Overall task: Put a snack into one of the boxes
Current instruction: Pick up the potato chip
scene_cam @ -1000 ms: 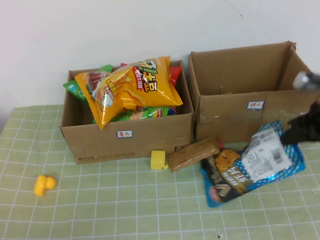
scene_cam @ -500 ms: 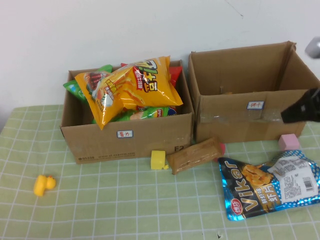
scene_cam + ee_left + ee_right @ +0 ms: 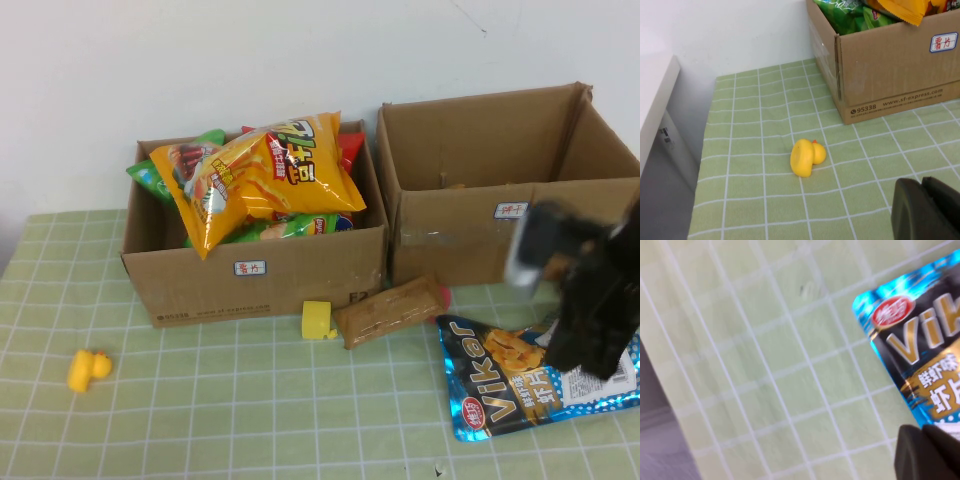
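Two open cardboard boxes are seen standing side by side at the back of the green checked tablecloth (image 3: 200, 400). The left box (image 3: 255, 275) is filled above its rim with snack bags: a large yellow chip bag (image 3: 255, 175) is laid on top, with green and red bags showing beneath and behind it. The right box (image 3: 480, 225) is seen with its flaps up; little of its floor is visible, and its contents cannot be made out.

On the cloth in front of the boxes, a brown wrapped bar (image 3: 390, 310) is laid just beside a small yellow block (image 3: 317, 320). The blue Viker snack bag (image 3: 500, 385) is lying flat on the cloth in front of the right box, outside both boxes. A yellow toy duck (image 3: 87, 368) is set well apart, toward the left.

The right gripper (image 3: 590, 310) is seen blurred above the far end of the blue bag; whether its jaws are spread or closed cannot be told, nor whether the bag is touched. The left gripper (image 3: 927, 210) is held near the duck; its jaws are closed
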Robot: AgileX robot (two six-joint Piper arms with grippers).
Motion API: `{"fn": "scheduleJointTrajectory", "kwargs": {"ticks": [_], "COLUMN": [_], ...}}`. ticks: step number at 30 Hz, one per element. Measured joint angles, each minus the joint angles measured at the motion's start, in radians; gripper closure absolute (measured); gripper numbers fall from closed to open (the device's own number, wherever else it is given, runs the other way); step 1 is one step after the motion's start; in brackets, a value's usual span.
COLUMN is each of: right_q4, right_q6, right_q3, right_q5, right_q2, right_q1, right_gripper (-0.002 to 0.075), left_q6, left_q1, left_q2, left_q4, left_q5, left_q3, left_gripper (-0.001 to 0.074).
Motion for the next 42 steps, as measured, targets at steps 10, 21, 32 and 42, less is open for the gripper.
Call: {"fn": "scheduleJointTrajectory", "kwargs": {"ticks": [10,21,32,42], "right_q4": [-0.129,-0.239,-0.319,-0.391], "right_q6": [0.013,0.16,0.226,0.449], "right_q3": [0.0,0.0,-0.012,-0.106], "right_q5": [-0.179,-0.29,-0.388,-0.262], "right_q2": [0.102,0.276,0.373,0.336], "right_q1": [0.076,0.076,0.076,0.081], "right_gripper": [0.0526,0.0044,0.0209,0.0678], "left_q6": [0.0,0.0,0.0,0.0], "left_q1": [0.0,0.0,0.0,0.0], "left_q2": [0.0,0.0,0.0,0.0], "left_q4": [0.0,0.0,0.0,0.0], "left_q5": [0.0,0.0,0.0,0.0], "left_q3": [0.0,0.0,0.0,0.0], "left_gripper": [0.0738,0.0738,0.0738,0.0738]}}
